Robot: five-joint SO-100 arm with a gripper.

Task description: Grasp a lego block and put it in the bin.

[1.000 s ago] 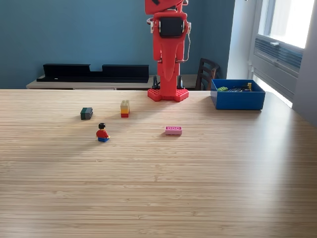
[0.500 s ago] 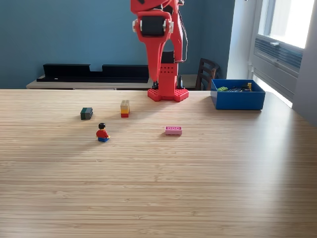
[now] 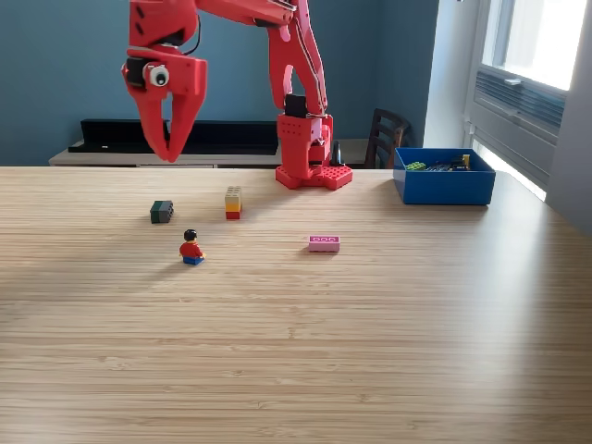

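Gripper: the red gripper (image 3: 172, 148) hangs points-down, jaws shut, holding nothing.
Below it: a dark green block (image 3: 162, 212) on the wooden table (image 3: 296, 351), apart from the tips.
Neighbours: yellow-and-red stack (image 3: 233, 203), minifigure (image 3: 191, 248), pink brick (image 3: 324, 243).
Bin: the blue bin (image 3: 444, 178) sits at the exterior view's right, well apart.
Advice: probably centre over the dark block, open the jaws, then descend straight.

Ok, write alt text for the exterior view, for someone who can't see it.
A red robot arm reaches toward the exterior view's left, its claw hanging above a dark block on a wooden table. Nearby lie a yellow-and-red block, a toy figure and a pink brick; a blue bin sits at right.
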